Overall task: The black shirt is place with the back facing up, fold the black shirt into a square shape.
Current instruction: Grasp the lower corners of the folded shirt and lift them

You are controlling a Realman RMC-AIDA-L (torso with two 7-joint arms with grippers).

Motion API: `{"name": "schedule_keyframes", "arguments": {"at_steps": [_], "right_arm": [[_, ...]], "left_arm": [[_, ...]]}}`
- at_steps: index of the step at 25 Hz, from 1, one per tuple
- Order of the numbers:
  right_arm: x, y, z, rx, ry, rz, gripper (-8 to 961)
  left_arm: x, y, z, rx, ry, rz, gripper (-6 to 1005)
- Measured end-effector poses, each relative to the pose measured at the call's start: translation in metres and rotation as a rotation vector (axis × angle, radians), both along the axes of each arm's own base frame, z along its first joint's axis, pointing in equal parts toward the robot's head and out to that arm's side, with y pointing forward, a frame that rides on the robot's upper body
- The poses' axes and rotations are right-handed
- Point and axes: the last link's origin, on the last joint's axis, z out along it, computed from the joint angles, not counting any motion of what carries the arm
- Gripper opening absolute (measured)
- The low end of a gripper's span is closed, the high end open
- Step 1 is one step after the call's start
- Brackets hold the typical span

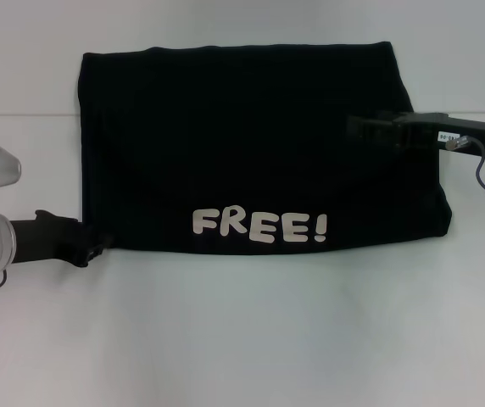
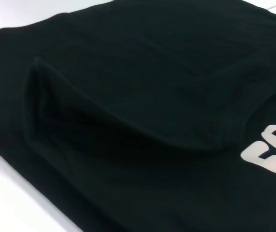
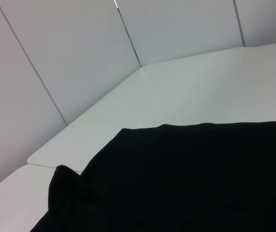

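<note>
While the black shirt (image 1: pixel 251 144) lies folded into a wide rectangle on the white table (image 1: pixel 242 339), its long axis runs 9 to 3 o'clock across the head view. It fills the centre and far half of the table. The cream "FREE!" lettering (image 1: pixel 259 226) sits face up along the near hem, reading upright from the robot's side. The far edge is straight; the edge at 3 o'clock slants outward toward the near corner, bulging at about 4 o'clock.

Left gripper (image 1: pixel 90 246) sits at 8 o'clock, right at the shirt's near left corner. Its arm comes in low and roughly horizontal from the left frame edge, green LED lit on the wrist. The black fingertips merge with the black cloth, so cannot tell whether they are pinching the corner or just touching it.

Right gripper (image 1: pixel 363 129) reaches in from 3 o'clock, arm horizontal, fingers over the shirt's right portion, pointing toward 9 o'clock. Black on black again: finger spacing and any hold on the cloth are unreadable.

Left wrist view shows the shirt (image 2: pixel 128 96) close up with a raised fold ridge across it and part of the lettering (image 2: pixel 273 154), cut off at the frame edge. No fingers visible there.

Right wrist view shows a shirt edge (image 3: pixel 186 179) with a small bunched corner, bare table (image 3: pixel 200 87) and grey wall panels (image 3: pixel 56 58) beyond. No fingers visible there either.
</note>
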Motion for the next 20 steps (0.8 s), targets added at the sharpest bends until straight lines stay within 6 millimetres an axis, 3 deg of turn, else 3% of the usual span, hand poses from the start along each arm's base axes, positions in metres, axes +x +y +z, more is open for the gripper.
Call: {"name": "schedule_keyframes", "arguments": {"at_steps": [9,13,20], "right_arm": [[0.003,-0.002,0.001,-0.011,0.004,-0.009,734],[0.009,-0.013,0.011,-0.087,0.037,-0.020,734],[0.039,-0.040,0.040,-0.203,0.042,-0.142,734]], "left_arm": [[0.000,0.002,0.001,-0.001,0.013,0.002,116],[0.003,0.000,0.001,-0.019,0.000,-0.005,19],[0.003,0.000,0.002,-0.019,0.000,-0.005,18]]}}
